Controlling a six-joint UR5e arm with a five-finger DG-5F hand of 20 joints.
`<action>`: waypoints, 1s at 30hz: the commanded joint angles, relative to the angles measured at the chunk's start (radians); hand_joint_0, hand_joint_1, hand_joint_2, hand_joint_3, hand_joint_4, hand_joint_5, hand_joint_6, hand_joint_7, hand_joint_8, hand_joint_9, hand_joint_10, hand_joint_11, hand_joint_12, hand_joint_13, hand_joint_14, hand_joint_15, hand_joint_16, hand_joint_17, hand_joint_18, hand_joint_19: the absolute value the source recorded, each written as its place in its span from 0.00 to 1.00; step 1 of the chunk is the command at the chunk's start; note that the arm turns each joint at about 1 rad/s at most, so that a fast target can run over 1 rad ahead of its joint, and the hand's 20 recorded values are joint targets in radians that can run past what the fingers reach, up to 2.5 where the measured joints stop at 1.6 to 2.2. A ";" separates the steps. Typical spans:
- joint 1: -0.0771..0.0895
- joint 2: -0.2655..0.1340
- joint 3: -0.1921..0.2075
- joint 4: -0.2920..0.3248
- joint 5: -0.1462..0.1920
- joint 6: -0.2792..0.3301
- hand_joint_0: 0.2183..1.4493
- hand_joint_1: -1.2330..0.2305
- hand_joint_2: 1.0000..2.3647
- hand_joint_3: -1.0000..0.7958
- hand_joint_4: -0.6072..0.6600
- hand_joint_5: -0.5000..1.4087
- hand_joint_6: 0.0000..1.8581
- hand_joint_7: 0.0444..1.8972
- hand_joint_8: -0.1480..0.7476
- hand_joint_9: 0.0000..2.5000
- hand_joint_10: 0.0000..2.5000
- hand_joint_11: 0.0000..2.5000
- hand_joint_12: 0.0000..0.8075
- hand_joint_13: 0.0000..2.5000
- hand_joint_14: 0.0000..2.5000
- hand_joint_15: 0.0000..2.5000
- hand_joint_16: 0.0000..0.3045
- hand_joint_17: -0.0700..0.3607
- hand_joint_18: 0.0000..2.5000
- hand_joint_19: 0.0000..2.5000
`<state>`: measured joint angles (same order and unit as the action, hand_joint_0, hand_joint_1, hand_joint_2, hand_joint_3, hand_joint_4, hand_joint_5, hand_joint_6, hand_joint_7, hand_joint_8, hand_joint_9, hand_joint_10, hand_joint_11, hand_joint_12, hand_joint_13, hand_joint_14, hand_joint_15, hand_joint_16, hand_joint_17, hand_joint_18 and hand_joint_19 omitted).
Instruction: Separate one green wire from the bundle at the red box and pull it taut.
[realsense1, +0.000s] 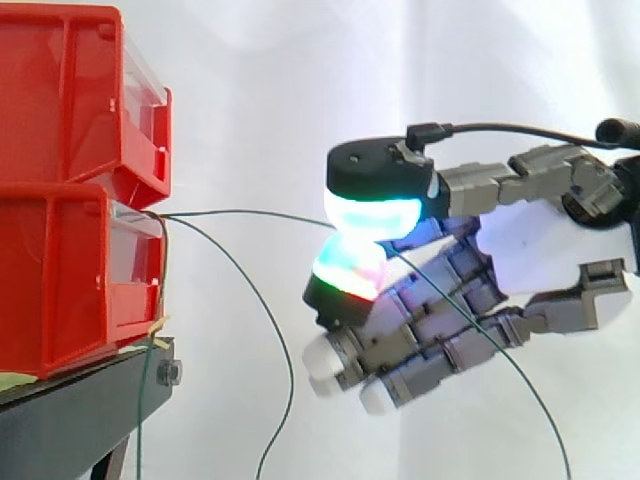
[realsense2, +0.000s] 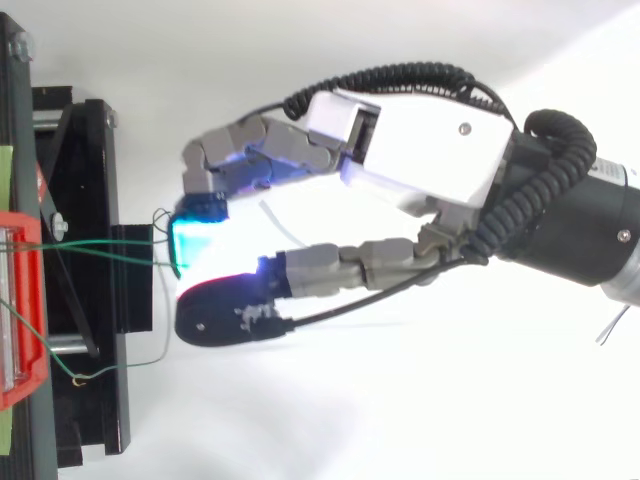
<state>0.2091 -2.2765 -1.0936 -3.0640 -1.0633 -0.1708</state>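
Two red bins stand stacked at the left, and the lower red box (realsense1: 60, 290) has thin green wires coming out of its front corner. One green wire (realsense1: 250, 213) runs almost level and nearly straight from the box to my hand (realsense1: 545, 240). Two glowing pads (realsense1: 375, 212) pinch that wire about a hand's width from the box. Past the pinch the wire trails down to the lower right. The other fingers are curled below, touching nothing. From above, the hand (realsense2: 420, 150) reaches left toward the red box (realsense2: 20, 300), with the wire (realsense2: 100, 243) stretched between them.
Other green wires (realsense1: 285, 380) hang slack from the box in a loop and a strand going straight down beside the black stand (realsense1: 70, 420). One loose end (realsense2: 120, 365) curls over the stand (realsense2: 90, 200). A white curtain is behind everything.
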 joint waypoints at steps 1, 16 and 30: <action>0.006 0.000 0.000 -0.104 -0.035 0.042 0.31 0.35 0.02 0.53 0.58 0.18 0.42 0.75 0.47 0.20 0.00 0.15 0.44 0.11 0.00 0.05 0.17 0.44 0.10 0.08; 0.007 0.002 0.000 -0.233 -0.103 0.149 0.31 0.35 0.02 0.53 0.58 0.18 0.42 0.75 0.50 0.23 0.01 0.16 0.46 0.13 0.00 0.07 0.18 0.45 0.13 0.10; 0.006 0.077 0.000 -0.246 -0.173 0.182 0.31 0.35 0.02 0.53 0.59 0.18 0.42 0.75 0.51 0.23 0.00 0.17 0.47 0.14 0.00 0.07 0.18 0.45 0.14 0.11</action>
<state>0.2148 -2.2221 -1.0939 -3.3090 -1.2406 0.0109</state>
